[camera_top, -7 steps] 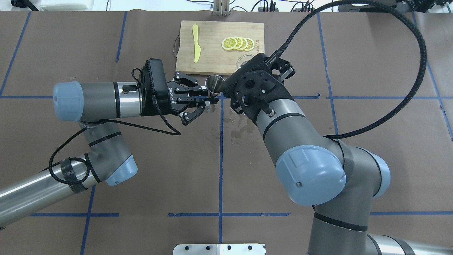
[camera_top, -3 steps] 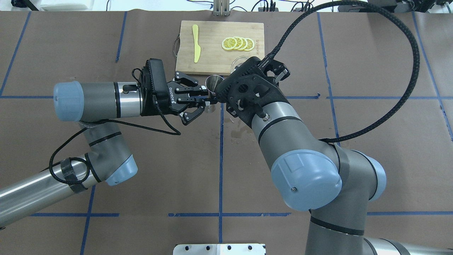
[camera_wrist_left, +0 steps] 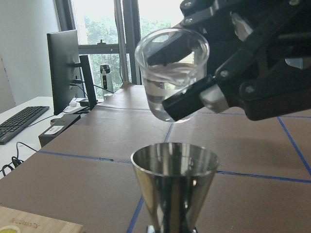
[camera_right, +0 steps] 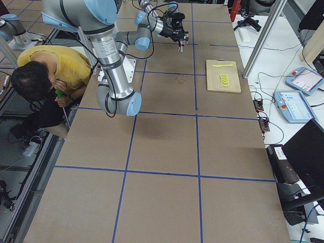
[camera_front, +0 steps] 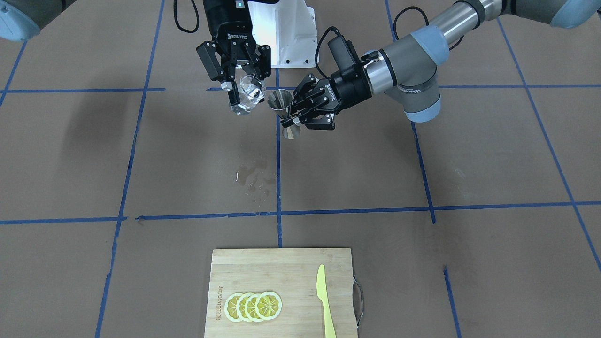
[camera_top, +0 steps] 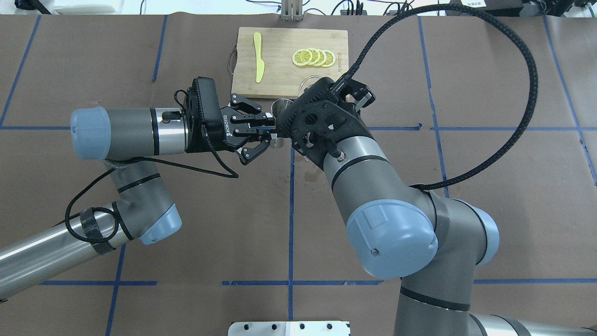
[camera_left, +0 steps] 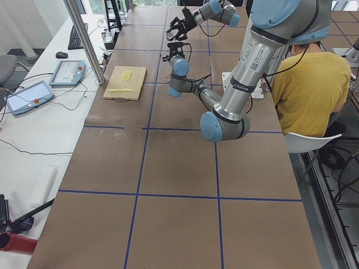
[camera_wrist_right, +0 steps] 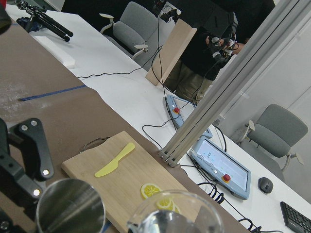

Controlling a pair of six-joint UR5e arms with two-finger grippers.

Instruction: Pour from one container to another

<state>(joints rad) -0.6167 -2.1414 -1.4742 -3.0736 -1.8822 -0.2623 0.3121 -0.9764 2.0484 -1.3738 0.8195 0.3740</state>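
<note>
My right gripper (camera_front: 245,89) is shut on the small clear glass cup (camera_front: 247,99), which has clear liquid in it. My left gripper (camera_front: 288,118) is shut on the waist of the steel jigger (camera_front: 280,104) and holds it upright in the air. In the left wrist view the glass cup (camera_wrist_left: 170,73) hangs tilted just above and behind the jigger's open mouth (camera_wrist_left: 174,162); no stream shows. From overhead the right wrist covers most of the cup (camera_top: 306,82) and partly hides the jigger (camera_top: 278,107) by the left gripper (camera_top: 273,129).
A wet patch (camera_front: 253,178) lies on the brown table paper below the grippers. A wooden cutting board (camera_front: 291,267) holds lemon slices (camera_front: 253,306) and a yellow knife (camera_front: 324,300). A person in a yellow shirt (camera_left: 305,84) sits behind the robot.
My right arm has shifted left toward the left gripper, bringing the cup closer over the jigger. The left arm and jigger have held still.
</note>
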